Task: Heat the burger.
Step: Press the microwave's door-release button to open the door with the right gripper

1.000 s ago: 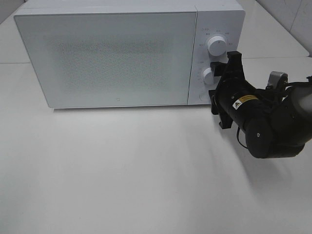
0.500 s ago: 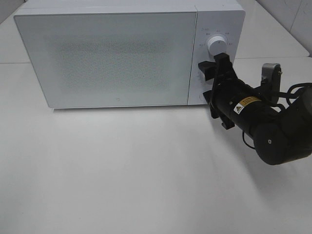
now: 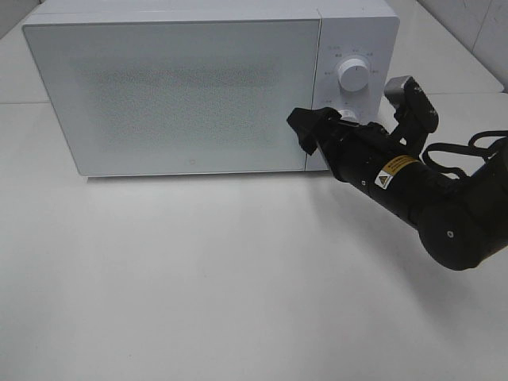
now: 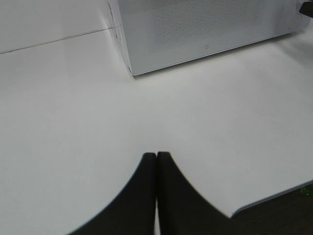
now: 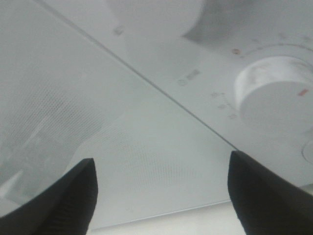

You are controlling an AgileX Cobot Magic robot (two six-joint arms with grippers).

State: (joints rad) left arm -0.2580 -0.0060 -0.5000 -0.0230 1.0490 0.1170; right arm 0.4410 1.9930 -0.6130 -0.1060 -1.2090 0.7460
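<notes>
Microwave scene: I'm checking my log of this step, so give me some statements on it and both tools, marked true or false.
The microwave has its door shut. True.
The right tool is shut on the upper knob. False: it is open, at the door's right edge, below that knob.
The left tool is shut. True.
The left tool touches the microwave. False: it hangs over the table, apart from it.

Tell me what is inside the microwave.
Nothing shows: the microwave door is shut and its dotted white panel hides the interior. Whether the burger sits inside cannot be told.
</notes>
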